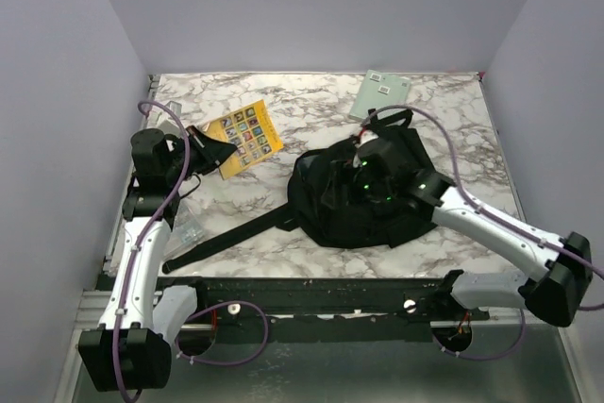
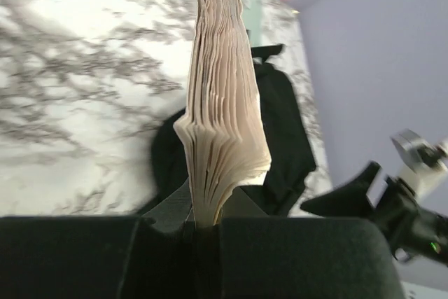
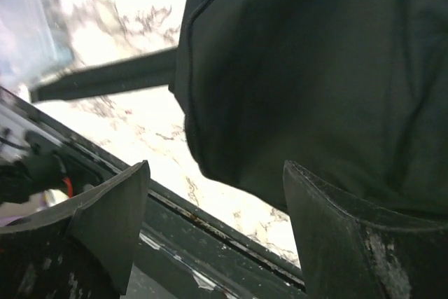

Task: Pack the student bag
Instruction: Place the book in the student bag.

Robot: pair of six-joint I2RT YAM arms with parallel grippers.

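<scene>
Left jaws: clamped on yellow-covered paper book (image 1: 249, 133)
Right jaws: apart, over large soft black fabric backpack (image 1: 326, 207)
Backpack: lying on white marble-patterned surface (image 1: 311, 101)

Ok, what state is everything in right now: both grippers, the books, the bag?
left gripper: shut on yellow book.
right gripper: open at the bag, holding nothing.
yellow book: clamped by one edge, pages fanning, not in bag.
green book: closed, flat on table, untouched.
bag: slumped on table, strap trailing left; zipped or open, cannot tell.
</scene>
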